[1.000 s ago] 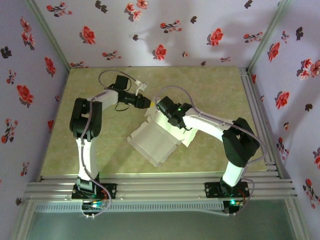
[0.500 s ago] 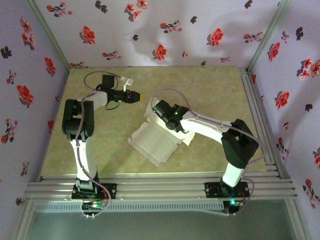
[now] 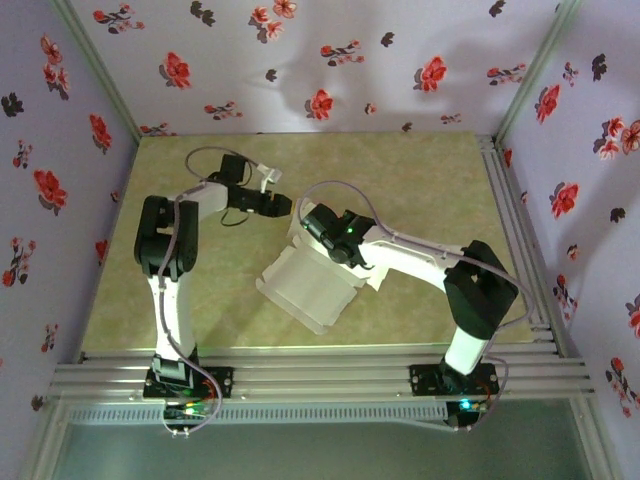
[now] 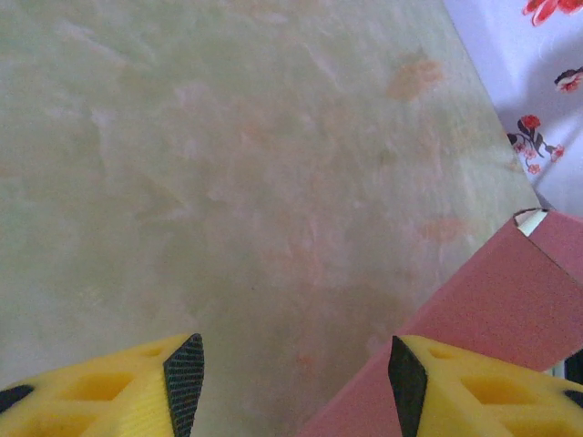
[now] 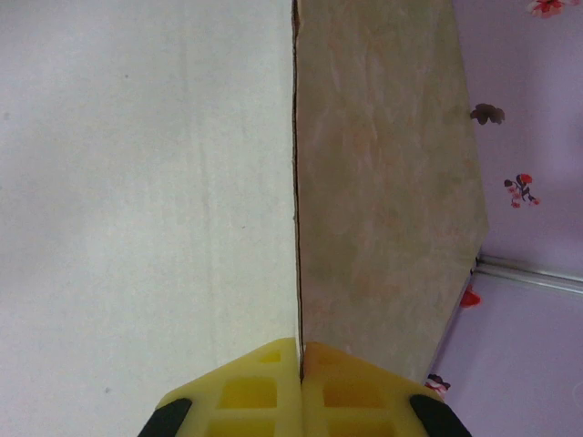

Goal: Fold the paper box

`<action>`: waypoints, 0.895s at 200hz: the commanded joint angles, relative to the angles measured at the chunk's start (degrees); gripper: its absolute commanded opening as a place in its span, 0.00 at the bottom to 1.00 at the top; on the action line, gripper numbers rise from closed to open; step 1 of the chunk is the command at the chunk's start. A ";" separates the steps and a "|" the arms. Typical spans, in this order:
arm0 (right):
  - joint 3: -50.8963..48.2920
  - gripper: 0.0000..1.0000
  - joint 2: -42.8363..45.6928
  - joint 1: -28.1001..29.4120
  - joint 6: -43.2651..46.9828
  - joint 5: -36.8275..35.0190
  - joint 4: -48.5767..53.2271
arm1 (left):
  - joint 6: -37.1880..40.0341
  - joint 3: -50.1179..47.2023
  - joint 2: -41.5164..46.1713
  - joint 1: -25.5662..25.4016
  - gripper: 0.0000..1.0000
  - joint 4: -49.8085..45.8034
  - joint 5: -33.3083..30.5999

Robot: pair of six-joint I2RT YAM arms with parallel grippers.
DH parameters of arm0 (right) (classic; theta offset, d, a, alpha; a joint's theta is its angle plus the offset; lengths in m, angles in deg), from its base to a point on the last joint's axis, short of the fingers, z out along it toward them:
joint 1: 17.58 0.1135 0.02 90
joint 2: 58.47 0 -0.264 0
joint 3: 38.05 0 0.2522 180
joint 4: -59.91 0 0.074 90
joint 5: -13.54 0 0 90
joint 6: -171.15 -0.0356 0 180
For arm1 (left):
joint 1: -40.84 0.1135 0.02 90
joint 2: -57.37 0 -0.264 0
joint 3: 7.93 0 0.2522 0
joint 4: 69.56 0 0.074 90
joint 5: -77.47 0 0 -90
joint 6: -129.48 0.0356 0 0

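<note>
Mottled greenish tabletop [image 3: 420, 180] carries the thin, matte paper box [image 3: 305, 285]; right gripper [image 5: 299, 364] pinches its straight edge, left gripper [image 4: 293, 382] stands apart.

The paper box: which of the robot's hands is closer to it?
Right. The right hand is shut on a panel edge of the paper box. The left hand hangs open beside its pink face, gripping nothing.
</note>
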 commanded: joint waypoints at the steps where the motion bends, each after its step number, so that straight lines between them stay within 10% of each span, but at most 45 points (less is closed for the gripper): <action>1: -0.77 0.00 1.75 0.33 0.91 -1.20 0.21 | 4.19 0.05 0.38 -0.81 0.60 -2.85 0.55; 179: -1.20 0.00 0.87 1.23 1.13 -2.52 -1.02 | 1.13 -13.79 10.98 -5.64 0.58 8.47 0.06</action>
